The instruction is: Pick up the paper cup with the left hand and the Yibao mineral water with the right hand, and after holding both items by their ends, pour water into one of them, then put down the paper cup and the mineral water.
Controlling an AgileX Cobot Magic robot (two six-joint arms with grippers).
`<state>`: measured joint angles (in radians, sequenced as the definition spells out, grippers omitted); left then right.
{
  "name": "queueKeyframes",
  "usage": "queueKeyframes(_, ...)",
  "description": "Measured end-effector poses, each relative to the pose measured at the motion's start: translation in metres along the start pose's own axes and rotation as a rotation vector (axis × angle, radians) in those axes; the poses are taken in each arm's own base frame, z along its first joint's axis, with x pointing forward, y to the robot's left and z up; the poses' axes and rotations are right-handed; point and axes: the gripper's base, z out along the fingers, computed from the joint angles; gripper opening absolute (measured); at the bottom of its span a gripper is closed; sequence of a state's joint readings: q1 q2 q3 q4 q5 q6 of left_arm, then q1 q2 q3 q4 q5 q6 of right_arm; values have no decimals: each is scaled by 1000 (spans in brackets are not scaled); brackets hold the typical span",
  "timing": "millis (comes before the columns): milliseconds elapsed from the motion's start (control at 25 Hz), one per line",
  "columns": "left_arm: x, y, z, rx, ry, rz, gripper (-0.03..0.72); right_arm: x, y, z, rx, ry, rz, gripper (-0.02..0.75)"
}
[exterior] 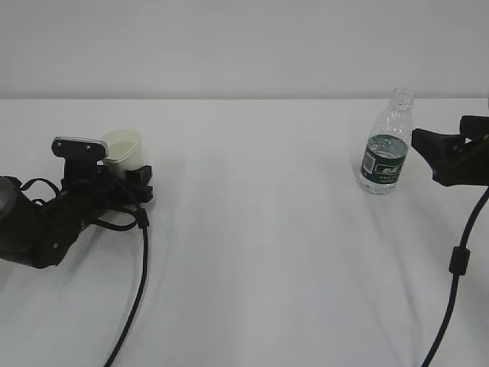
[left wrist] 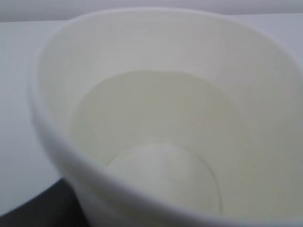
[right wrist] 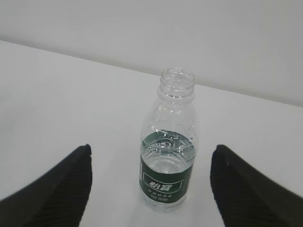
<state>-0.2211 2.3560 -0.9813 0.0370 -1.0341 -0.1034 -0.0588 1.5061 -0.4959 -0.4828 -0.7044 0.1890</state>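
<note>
The white paper cup (exterior: 122,147) leans in my left gripper (exterior: 142,180) at the left of the table, and the jaws are shut on its lower wall. In the left wrist view the cup's cream inside (left wrist: 165,123) fills the frame, with one dark finger (left wrist: 38,210) showing at the bottom left. The capless Yibao mineral water (exterior: 386,145) stands upright at the right, partly filled. My right gripper (exterior: 429,149) is just right of it and open. In the right wrist view the bottle (right wrist: 168,161) stands ahead between the spread fingertips of that gripper (right wrist: 151,156), apart from both.
A white tabletop (exterior: 260,229) runs from arm to arm, against a pale wall behind. Black cables (exterior: 141,267) hang off the left arm and the right arm (exterior: 457,260) toward the front edge.
</note>
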Motion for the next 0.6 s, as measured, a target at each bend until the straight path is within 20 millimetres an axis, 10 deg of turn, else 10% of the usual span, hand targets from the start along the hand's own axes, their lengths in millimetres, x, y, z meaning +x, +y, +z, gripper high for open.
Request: queueKeyframes(600, -4, 0, 0, 4, -38, 4, 571, 1, 0, 0, 2, 12, 2, 590)
